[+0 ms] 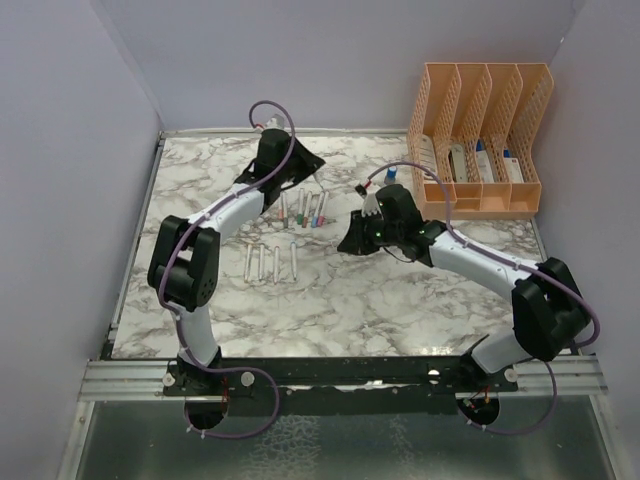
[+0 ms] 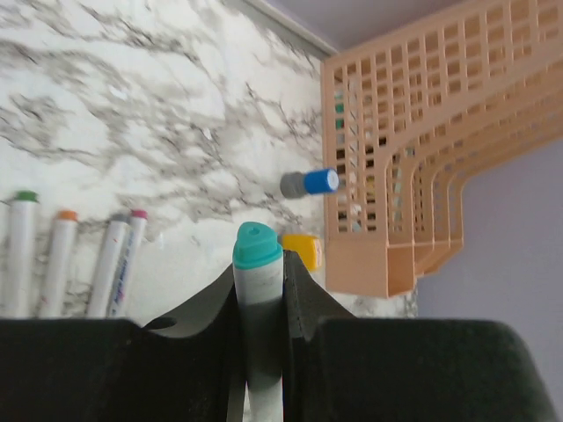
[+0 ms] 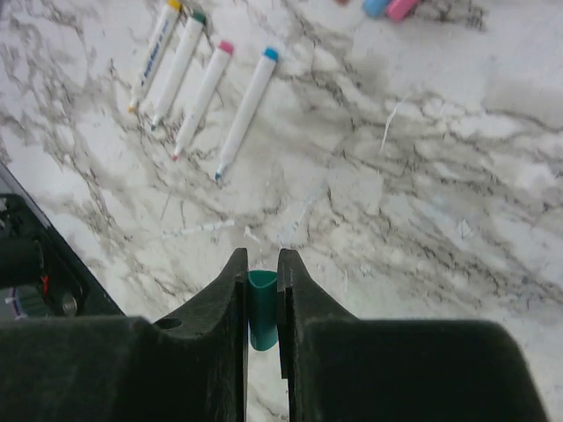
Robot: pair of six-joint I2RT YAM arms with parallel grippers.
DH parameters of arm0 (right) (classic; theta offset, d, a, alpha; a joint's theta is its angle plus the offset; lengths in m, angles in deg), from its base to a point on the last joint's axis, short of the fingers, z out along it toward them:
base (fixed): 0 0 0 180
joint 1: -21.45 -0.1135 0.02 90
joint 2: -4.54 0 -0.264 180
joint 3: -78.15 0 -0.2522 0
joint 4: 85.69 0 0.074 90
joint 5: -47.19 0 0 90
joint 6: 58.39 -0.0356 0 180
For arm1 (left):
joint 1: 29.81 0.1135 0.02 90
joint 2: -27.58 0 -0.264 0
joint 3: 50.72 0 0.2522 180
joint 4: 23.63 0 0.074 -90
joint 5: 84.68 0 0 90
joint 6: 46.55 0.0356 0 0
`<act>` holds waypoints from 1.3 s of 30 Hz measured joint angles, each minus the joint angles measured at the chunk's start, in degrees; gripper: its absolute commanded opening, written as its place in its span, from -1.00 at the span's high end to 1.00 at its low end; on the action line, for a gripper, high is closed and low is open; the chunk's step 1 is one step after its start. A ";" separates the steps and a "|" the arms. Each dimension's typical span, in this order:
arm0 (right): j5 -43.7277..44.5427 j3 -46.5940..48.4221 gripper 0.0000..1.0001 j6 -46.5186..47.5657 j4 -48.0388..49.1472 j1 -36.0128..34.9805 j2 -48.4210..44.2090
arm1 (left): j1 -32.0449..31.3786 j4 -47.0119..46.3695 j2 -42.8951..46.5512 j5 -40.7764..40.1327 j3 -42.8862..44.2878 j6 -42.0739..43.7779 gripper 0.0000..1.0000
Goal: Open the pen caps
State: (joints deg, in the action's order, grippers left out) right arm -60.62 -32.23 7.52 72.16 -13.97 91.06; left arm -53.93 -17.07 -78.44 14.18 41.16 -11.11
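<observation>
My left gripper (image 2: 260, 280) is shut on a thin white-grey pen (image 2: 262, 303) with a teal end (image 2: 257, 246) sticking out past the fingertips. In the top view it (image 1: 312, 166) is at the back of the table. My right gripper (image 3: 262, 274) is shut on a loose teal pen cap (image 3: 261, 309), held above the marble; in the top view it (image 1: 347, 238) is mid-table. A row of pens with coloured ends (image 1: 305, 209) lies between the arms. Several more pens (image 1: 270, 262) lie nearer the front, and also show in the right wrist view (image 3: 211, 92).
An orange mesh file organizer (image 1: 480, 140) stands at the back right, also in the left wrist view (image 2: 413, 149). A stubby blue item (image 2: 310, 183) and a stubby yellow item (image 2: 303, 250) sit beside it. Blue and pink caps (image 3: 390, 7) sit on the ends of pens on the marble table (image 1: 350, 300).
</observation>
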 measured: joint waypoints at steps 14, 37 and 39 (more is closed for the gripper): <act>14.80 4.63 0.98 1.46 -13.07 1.57 2.47 | 1.09 4.33 3.45 1.27 -8.00 6.27 1.00; 23.52 14.47 0.87 8.15 -15.69 7.67 20.74 | -6.45 18.18 15.02 -2.16 -20.70 13.84 1.00; 23.52 14.62 0.78 8.17 -15.72 7.67 21.14 | -6.75 18.49 13.66 -2.54 -20.61 14.19 1.00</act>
State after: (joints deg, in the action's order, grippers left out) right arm -37.10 -17.61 15.69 56.45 -6.30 112.20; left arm -60.69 1.42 -64.78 11.65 20.55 3.07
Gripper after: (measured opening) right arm 0.124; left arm 0.167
